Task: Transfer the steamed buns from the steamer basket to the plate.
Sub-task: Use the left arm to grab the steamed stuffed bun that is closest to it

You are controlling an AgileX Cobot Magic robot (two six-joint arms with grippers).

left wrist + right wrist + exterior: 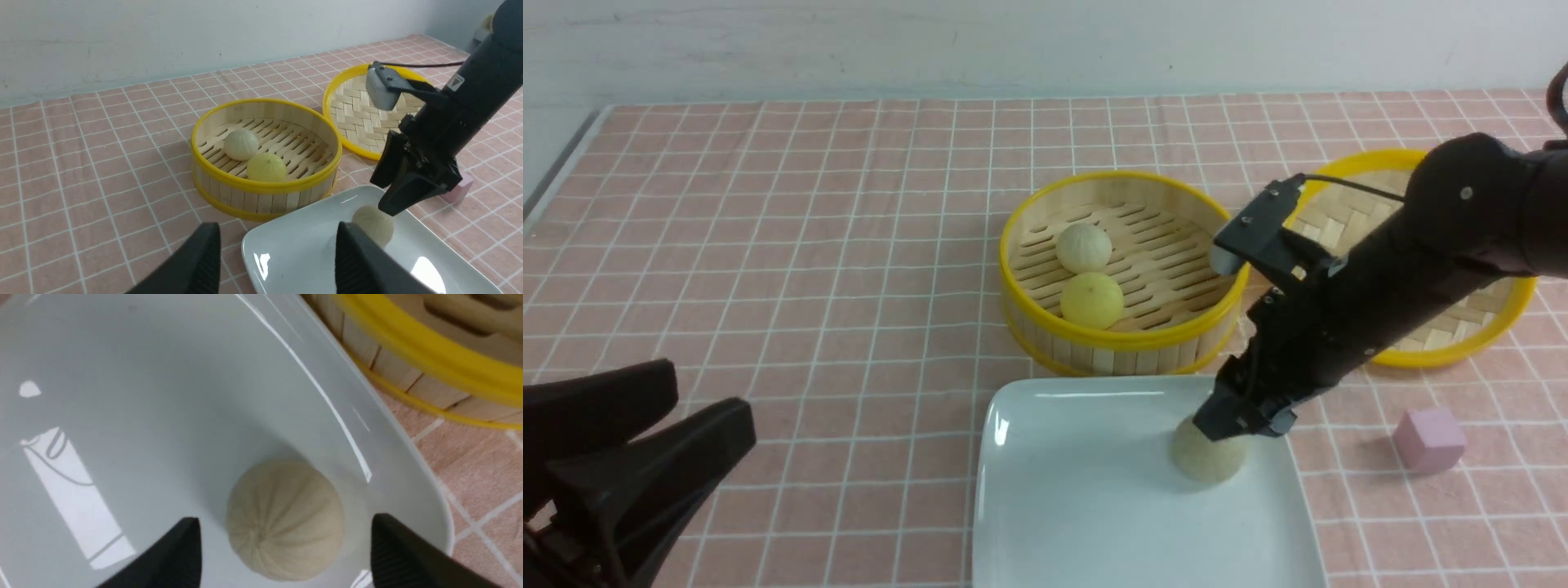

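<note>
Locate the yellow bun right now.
Front view, centre: the yellow bun sits inside the steamer basket, at its near side, just in front of the pale bun and beyond the white plate.

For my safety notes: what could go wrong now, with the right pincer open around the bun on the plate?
1. The fingers of the right pincer flank the plated bun closely. Lifting away could nudge it, and it sits near the rim of the plate, so it might roll off.
2. In the steamer basket, the yellow bun and the beige bun lie close together, so grasping one may push the other.
</note>
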